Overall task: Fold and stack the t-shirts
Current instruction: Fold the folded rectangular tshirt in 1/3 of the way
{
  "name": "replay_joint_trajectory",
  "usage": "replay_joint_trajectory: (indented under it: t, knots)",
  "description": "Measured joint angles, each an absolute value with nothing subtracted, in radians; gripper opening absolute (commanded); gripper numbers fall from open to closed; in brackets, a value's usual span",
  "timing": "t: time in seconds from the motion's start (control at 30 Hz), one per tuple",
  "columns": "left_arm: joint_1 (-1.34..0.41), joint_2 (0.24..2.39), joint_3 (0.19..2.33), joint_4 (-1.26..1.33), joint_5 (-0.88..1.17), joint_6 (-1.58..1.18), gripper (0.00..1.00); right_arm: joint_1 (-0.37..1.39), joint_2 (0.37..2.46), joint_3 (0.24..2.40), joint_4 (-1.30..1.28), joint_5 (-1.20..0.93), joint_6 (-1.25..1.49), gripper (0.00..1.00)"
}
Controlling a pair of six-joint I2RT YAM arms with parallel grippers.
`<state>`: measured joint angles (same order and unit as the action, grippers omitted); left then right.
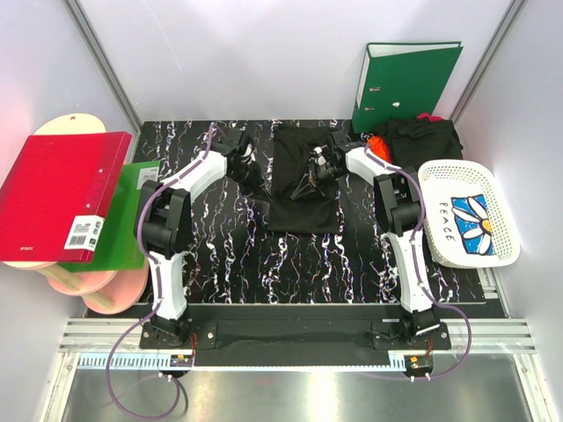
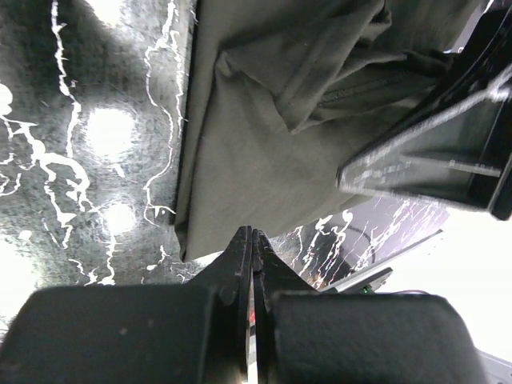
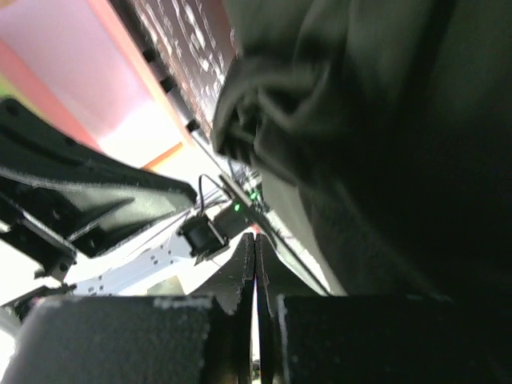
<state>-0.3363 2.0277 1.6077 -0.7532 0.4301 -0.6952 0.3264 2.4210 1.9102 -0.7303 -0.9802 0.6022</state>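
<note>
A plain black t-shirt (image 1: pixel 303 207) lies partly folded and rumpled at the middle back of the table. It also shows in the left wrist view (image 2: pixel 264 136) and the right wrist view (image 3: pixel 384 144). My left gripper (image 1: pixel 253 178) is shut and empty, its tip (image 2: pixel 253 234) at the shirt's left edge. My right gripper (image 1: pixel 310 183) is shut and empty over the shirt's bunched upper part, its tip (image 3: pixel 256 237) beside a fold. More dark shirts (image 1: pixel 425 139) and an orange-red one (image 1: pixel 378 143) lie piled at the back right.
A white lattice basket (image 1: pixel 440 176) with a flower print stands at the right edge. A green ring binder (image 1: pixel 405 79) leans on the back wall. A red binder (image 1: pixel 57 189), a green folder (image 1: pixel 132 229) and pink discs (image 1: pixel 114 286) lie at the left.
</note>
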Motion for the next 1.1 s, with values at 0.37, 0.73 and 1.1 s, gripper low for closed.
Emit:
replay_joint_trajectory:
  t: [0.37, 0.73, 1.1]
  knots:
    - [-0.316, 2.014, 1.572, -0.754, 0.430, -0.677, 0.00, 0.327, 2.505, 2.107, -0.737, -0.791, 0.610, 0.00]
    - [-0.315, 2.015, 1.568, -0.754, 0.440, -0.661, 0.00, 0.327, 2.357, 2.066, -0.699, -0.756, 0.588, 0.00]
    - [-0.314, 2.019, 1.571, -0.760, 0.449, -0.650, 0.00, 0.352, 2.286, 1.695, -0.744, -0.760, 0.505, 0.00]
